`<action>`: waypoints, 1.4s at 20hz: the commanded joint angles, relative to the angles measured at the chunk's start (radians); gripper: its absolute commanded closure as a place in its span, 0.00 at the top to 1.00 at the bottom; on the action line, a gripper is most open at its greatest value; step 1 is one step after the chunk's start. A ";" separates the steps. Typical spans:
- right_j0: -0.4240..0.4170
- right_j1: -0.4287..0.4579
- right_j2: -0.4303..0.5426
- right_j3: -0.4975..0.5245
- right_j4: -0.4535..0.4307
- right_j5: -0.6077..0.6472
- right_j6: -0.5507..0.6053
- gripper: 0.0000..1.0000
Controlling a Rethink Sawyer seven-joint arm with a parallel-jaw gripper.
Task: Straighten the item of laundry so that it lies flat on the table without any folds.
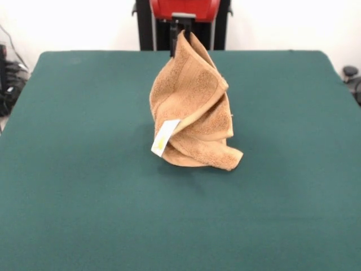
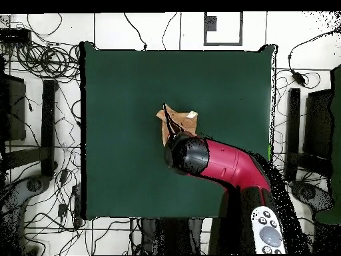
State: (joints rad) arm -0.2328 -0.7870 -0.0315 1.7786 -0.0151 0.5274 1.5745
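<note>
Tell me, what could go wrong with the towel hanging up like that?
The towel hangs twisted from the end effector, and only its bottom fold touches the table. If let go now, it would probably drop in a crumpled heap, not flat. The white label could end up folded underneath. The grip shows only at the top corner, so it might slip.

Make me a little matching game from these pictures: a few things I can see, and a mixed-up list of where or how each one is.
Things:
1. towel
2. white care label
3. table
4. robot arm

States:
A. covered in dark green cloth
B. red and black, reaching over the table's middle
C. lifted by its top into a twisted bundle, its lower end at the table
D. hanging at the bundle's lower edge

Pairs: 1-C, 2-D, 3-A, 4-B
</note>
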 commanded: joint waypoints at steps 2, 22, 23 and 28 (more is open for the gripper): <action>0.047 0.003 0.117 0.078 0.058 0.124 0.132 0.00; 0.131 -0.037 0.047 -0.010 0.069 0.291 0.189 0.00; 0.132 -0.038 0.046 -0.013 0.070 0.295 0.191 0.00; 0.145 -0.048 0.038 -0.021 0.071 0.310 0.205 0.00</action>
State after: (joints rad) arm -0.1301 -0.8383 -0.0318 1.7690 0.0100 0.7207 1.5745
